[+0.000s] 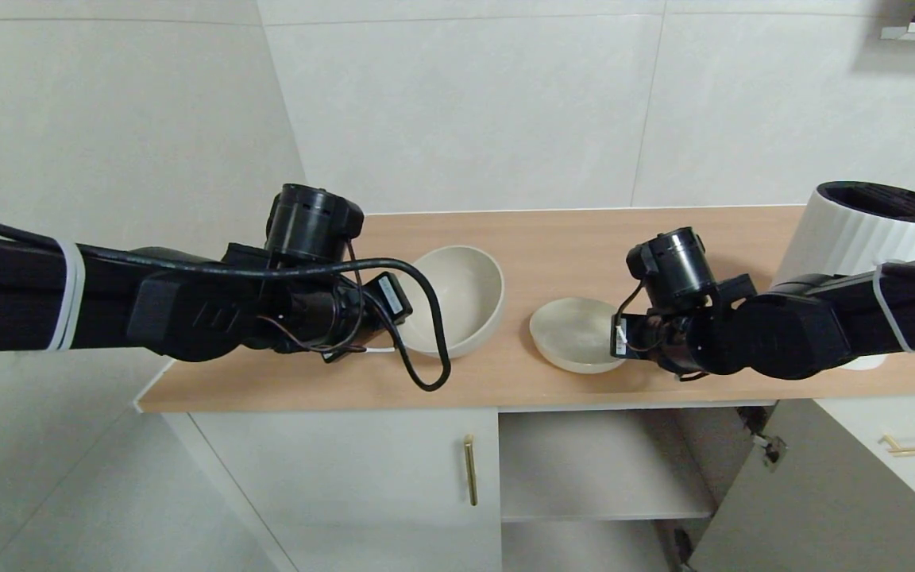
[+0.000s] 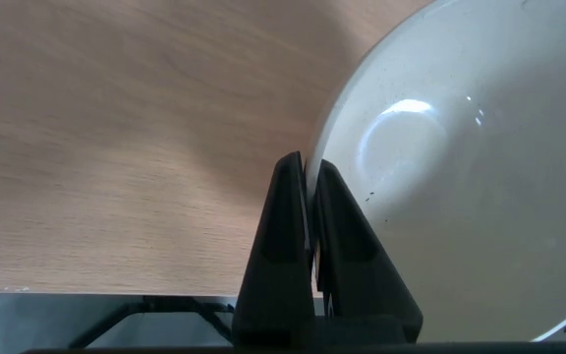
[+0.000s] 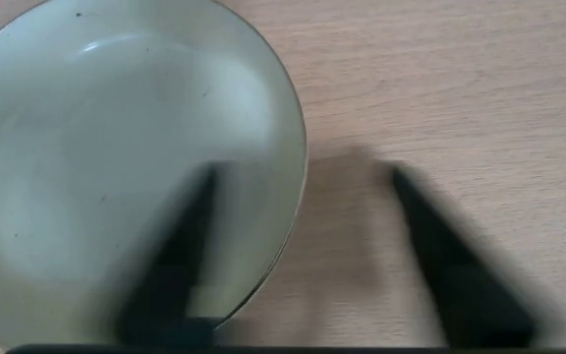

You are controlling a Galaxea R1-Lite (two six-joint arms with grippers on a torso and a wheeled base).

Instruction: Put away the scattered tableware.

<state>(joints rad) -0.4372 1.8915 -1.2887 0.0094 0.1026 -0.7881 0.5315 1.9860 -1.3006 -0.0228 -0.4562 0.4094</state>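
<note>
Our left gripper (image 2: 308,162) pinches the rim of the bowl (image 2: 460,177), fingers almost together with the wall between them. The bowl sits mid-counter, apparently tipped. Our right gripper (image 3: 301,177) is spread wide astride the edge of the shallow dish (image 3: 116,147) just beside the bowl, holding nothing. We judge the thin rim grip risky: on lifting, the bowl could swing, slip free and strike the dish. The wooden counter (image 1: 584,238) runs along a pale tiled wall (image 1: 465,103), with a white ribbed container (image 1: 862,230) at its right end. Below stands an open cupboard (image 1: 592,461).
</note>
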